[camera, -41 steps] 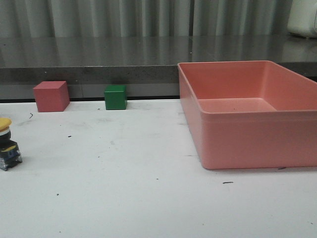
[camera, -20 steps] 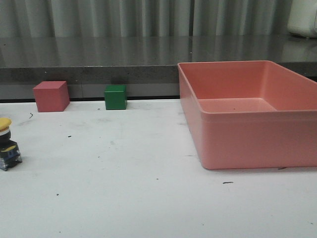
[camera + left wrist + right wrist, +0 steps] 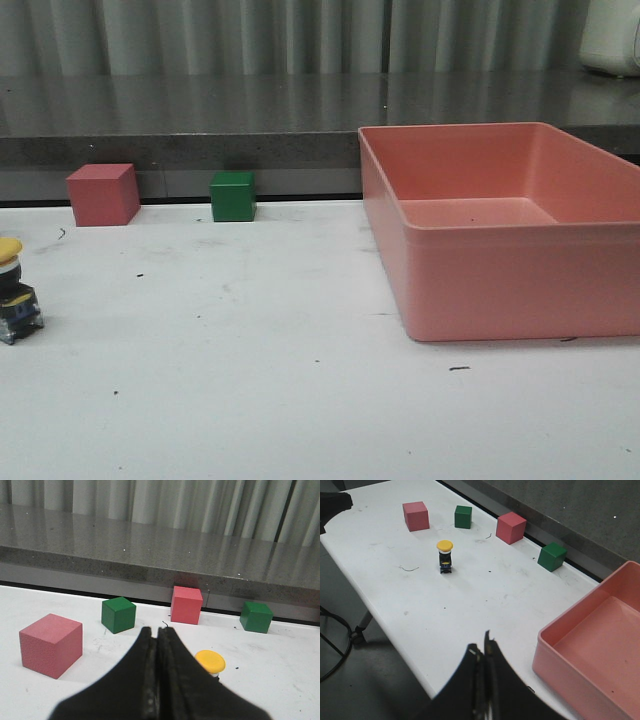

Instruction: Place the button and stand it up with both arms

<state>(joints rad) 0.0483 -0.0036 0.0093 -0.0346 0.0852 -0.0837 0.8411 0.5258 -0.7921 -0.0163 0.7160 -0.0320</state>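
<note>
The button (image 3: 14, 290) stands upright on the white table at the far left of the front view, yellow cap up, black base down. It also shows in the right wrist view (image 3: 444, 555) and partly behind my left fingers in the left wrist view (image 3: 210, 661). My left gripper (image 3: 157, 630) is shut and empty, near the button. My right gripper (image 3: 484, 647) is shut and empty, high above the table's front edge, far from the button. Neither gripper shows in the front view.
A large pink bin (image 3: 500, 235) sits on the right of the table. A pink-red cube (image 3: 102, 193) and a green cube (image 3: 233, 195) stand at the back edge. Two more cubes, pink-red (image 3: 50, 644) and green (image 3: 118, 614), lie left of the button.
</note>
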